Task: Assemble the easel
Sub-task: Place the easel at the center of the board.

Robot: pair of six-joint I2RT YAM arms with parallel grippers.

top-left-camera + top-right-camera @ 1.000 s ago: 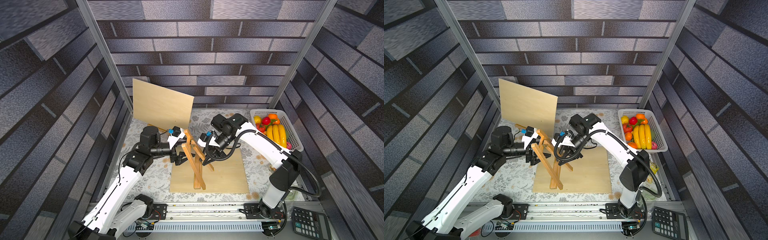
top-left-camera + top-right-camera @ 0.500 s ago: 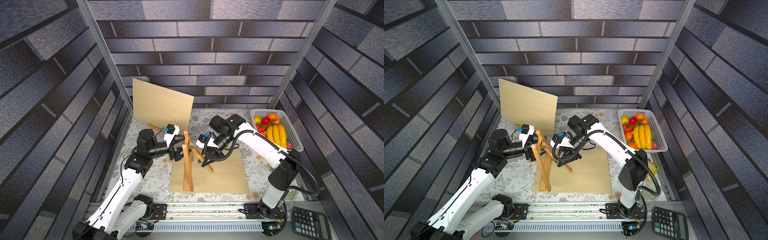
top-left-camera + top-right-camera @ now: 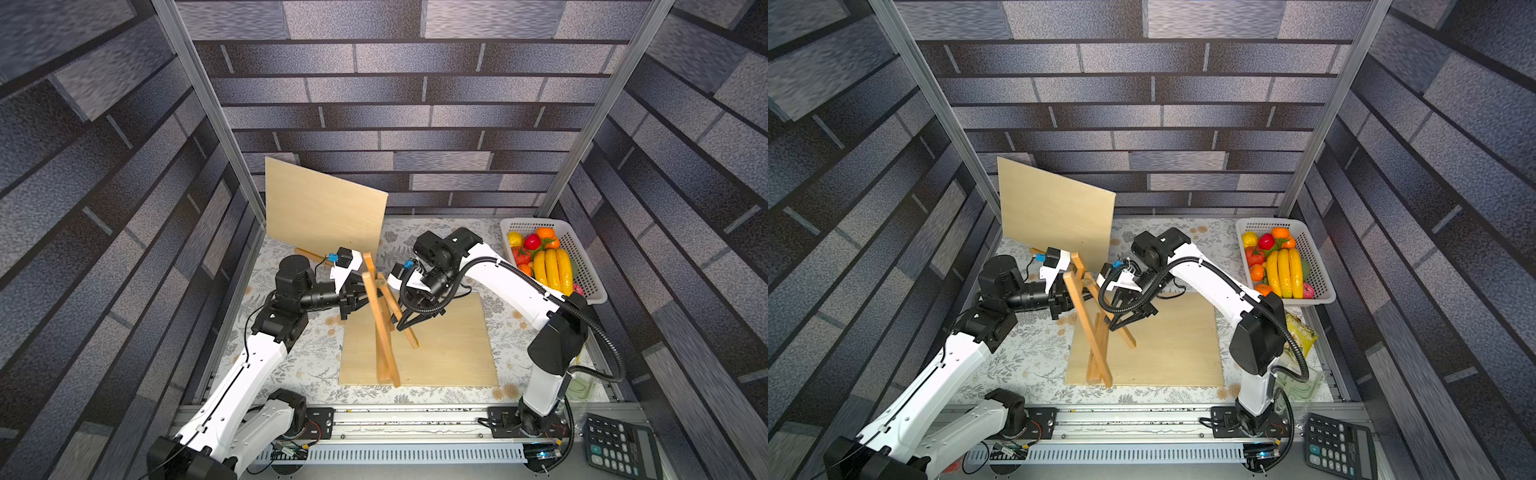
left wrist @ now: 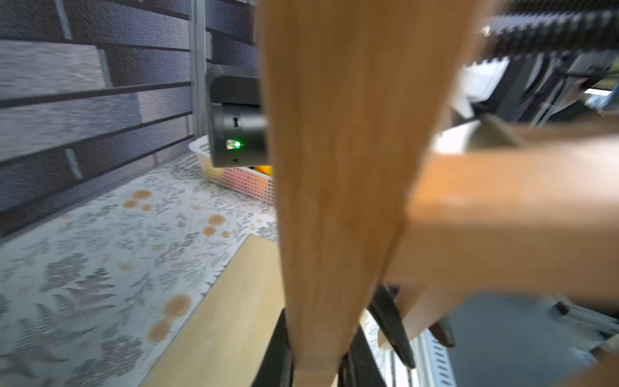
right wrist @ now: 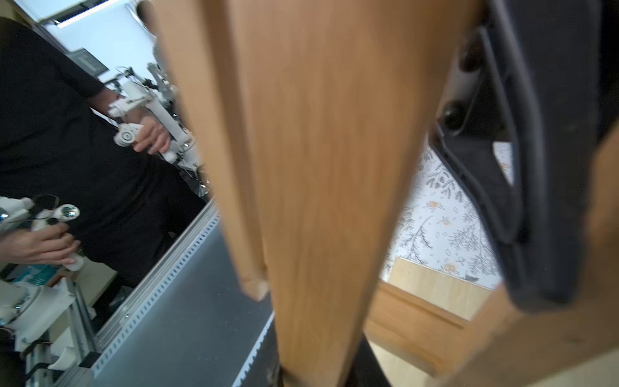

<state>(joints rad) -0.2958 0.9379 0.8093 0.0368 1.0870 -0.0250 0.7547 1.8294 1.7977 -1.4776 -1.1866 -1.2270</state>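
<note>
The easel is held tilted above the flat board. The left end effector is clamped on one leg near the top. The right end effector is clamped on another leg.

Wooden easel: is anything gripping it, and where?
Yes, both arms. The left gripper is shut on a long leg of the easel, in its upper part; the right gripper grips the splayed-out leg roughly midway.
</note>
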